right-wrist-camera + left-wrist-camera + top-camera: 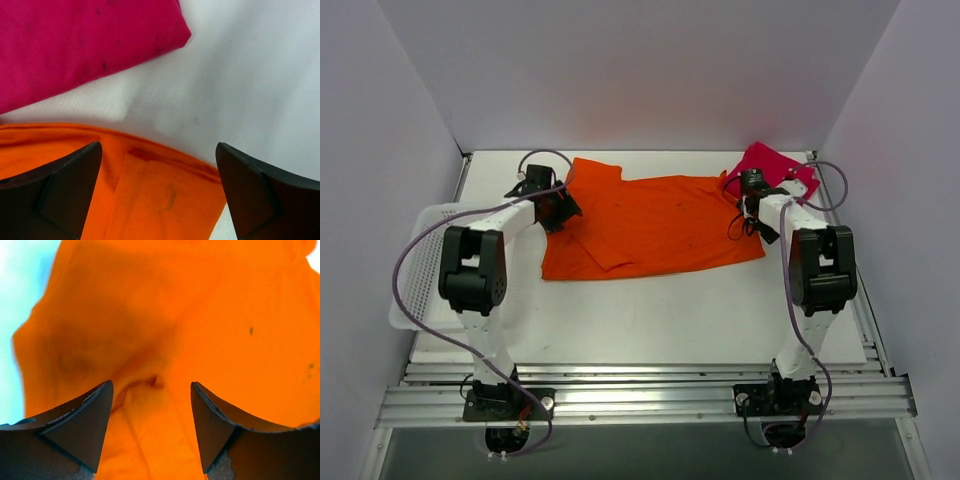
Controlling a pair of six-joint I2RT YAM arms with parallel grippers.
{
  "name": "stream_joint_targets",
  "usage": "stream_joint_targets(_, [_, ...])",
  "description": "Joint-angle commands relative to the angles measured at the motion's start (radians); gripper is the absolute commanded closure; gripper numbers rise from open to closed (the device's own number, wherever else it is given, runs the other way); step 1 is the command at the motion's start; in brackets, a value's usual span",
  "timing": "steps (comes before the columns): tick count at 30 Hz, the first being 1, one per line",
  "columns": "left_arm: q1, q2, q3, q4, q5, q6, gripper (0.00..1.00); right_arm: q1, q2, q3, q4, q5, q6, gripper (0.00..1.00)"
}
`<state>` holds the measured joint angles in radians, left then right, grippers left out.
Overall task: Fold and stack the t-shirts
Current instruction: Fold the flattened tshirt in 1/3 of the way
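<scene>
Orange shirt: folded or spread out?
Partly folded. The orange shirt lies wide and flat, but a flap is doubled over near its left end; no compact fold.

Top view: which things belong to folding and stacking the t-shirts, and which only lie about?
For the job:
- orange t-shirt, spread on the table
- red t-shirt, far right corner

Lying about:
- white mesh basket, left edge

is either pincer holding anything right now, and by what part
Nothing is held: the left pincer and the right pincer both stand open over the orange shirt.
</scene>
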<state>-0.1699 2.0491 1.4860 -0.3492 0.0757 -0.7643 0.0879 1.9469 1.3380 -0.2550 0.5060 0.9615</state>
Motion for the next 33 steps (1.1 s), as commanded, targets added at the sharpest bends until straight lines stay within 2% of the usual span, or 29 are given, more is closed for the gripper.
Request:
stream_joint_targets(1, [-0.011,-0.267,-0.122,0.055,-0.063,0.033,0.28,0.114,-0.169,0.004,-0.029,0.110,-0.003,0.07])
stream_joint_targets(7, [-0.055,-0.574,-0.308,0.072,-0.177,0.036,0.28,0.396,-0.259,0.023,0.060,0.128,-0.104,0.09])
stream_joint_targets(11, [-0.106,-0.713,-0.493,0.131,-0.191,0.005,0.29,0.484,-0.232,0.039,0.181,-0.019,-0.168,0.10])
stream_joint_targets(12, [-0.117,-0.748,-0.518,0.142,-0.191,-0.010,0.30,0.493,-0.201,0.056,0.195,-0.090,-0.187,0.10])
stream_joint_targets(14, [-0.140,-0.768,-0.562,0.167,-0.188,-0.021,0.31,0.532,-0.160,0.096,0.197,-0.125,-0.198,0.10])
stream_joint_targets(16, [-0.155,-0.779,-0.618,0.176,-0.188,-0.036,0.31,0.559,-0.092,0.166,0.177,-0.145,-0.216,0.11])
stream_joint_targets(19, [-0.175,-0.765,-0.696,0.239,-0.188,-0.058,0.41,0.605,-0.019,0.219,0.171,-0.175,-0.230,0.12])
stream_joint_targets(20, [-0.181,-0.756,-0.711,0.280,-0.192,-0.066,0.48,0.615,-0.003,0.248,0.168,-0.175,-0.233,0.12])
stream_joint_targets(25, [-0.186,-0.644,-0.742,0.377,-0.223,-0.067,0.72,0.659,0.092,0.335,0.123,-0.207,-0.231,0.14])
stream_joint_targets(27, [-0.184,-0.609,-0.741,0.392,-0.235,-0.064,0.76,0.673,0.107,0.357,0.112,-0.218,-0.227,0.14])
stream_joint_targets(33, [-0.171,-0.476,-0.718,0.467,-0.240,-0.050,0.77,0.739,0.083,0.328,0.062,-0.212,-0.187,0.14])
